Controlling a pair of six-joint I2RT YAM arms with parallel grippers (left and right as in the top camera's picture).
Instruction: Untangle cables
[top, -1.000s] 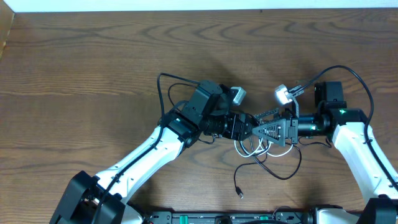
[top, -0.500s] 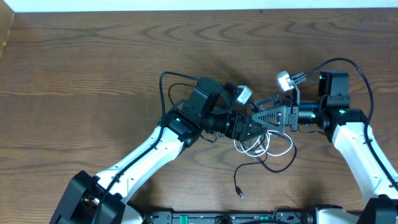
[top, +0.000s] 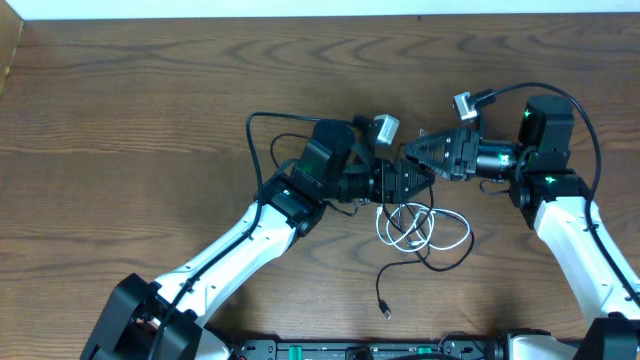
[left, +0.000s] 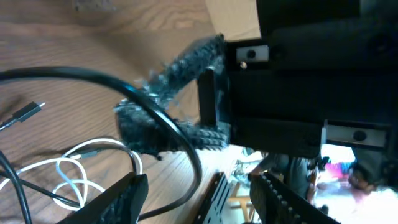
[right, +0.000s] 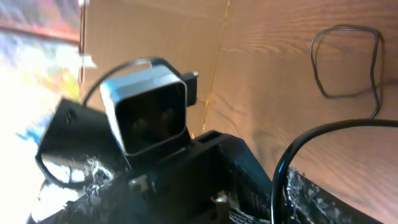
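Note:
The white cable (top: 425, 232) lies in loose coils on the wooden table, and also shows in the left wrist view (left: 68, 165). The black cable (top: 443, 264) loops through and around it, with one plug end (top: 385, 311) lying toward the near edge. My right gripper (top: 412, 152) points left, above and beyond the pile. Its fingertips (left: 124, 118) are part open at the black cable (left: 155, 112), which arcs into its jaws (right: 280, 208). My left gripper (top: 418, 180) is tip to tip with it and open (left: 199, 186), with the black cable running between its fingers.
A thin black cord (top: 262, 128) loops over the table to the left and shows in the right wrist view (right: 345, 62). The right arm's thick cord (top: 590, 130) arcs at the far right. The table's far edge (top: 320, 17) runs along the top.
Both grippers have moved toward the far side of the table, the right one farthest. The black cable has risen with the right gripper, while the white coils stay on the table.

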